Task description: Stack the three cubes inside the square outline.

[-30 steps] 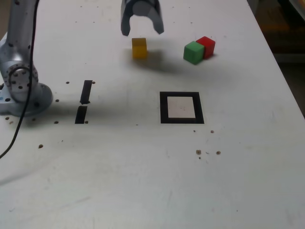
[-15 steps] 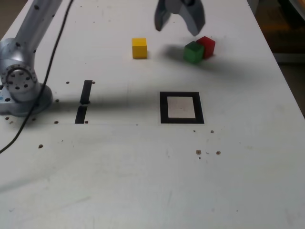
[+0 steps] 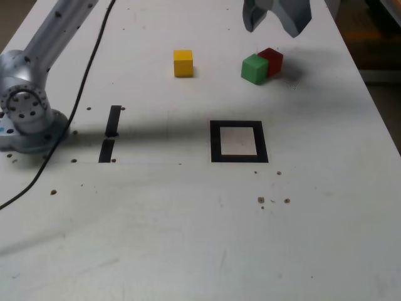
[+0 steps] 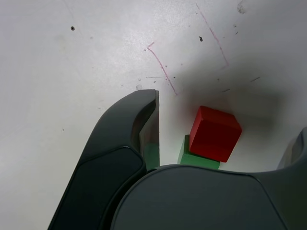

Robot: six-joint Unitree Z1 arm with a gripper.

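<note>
Right, gripper (image 3: 276,19) hangs w/ jaws spread wide, nothing in them, above the table's (image 3: 188,238) far side, just past the red cube (image 3: 272,61) and green cube (image 3: 254,69). Those two sit touching, red at approx 1 o'clock of green; yellow cube (image 3: 183,63) stands alone, well apart at 9 o'clock of them. All three lie outside the square outline (image 3: 239,142), which sits empty toward 6 o'clock of the pair. Cubes look small, rigid, light, prob. smooth-sided, so no crush risk but could slip; best hold is across two opposite flat faces, mid-height. Snag: the shared side of red/green is blocked, so a finger can't drop betw. them w/o nudging one. Two short black strips (image 3: 110,133) lie well off at 9 o'clock of the outline, not in the way.
</note>
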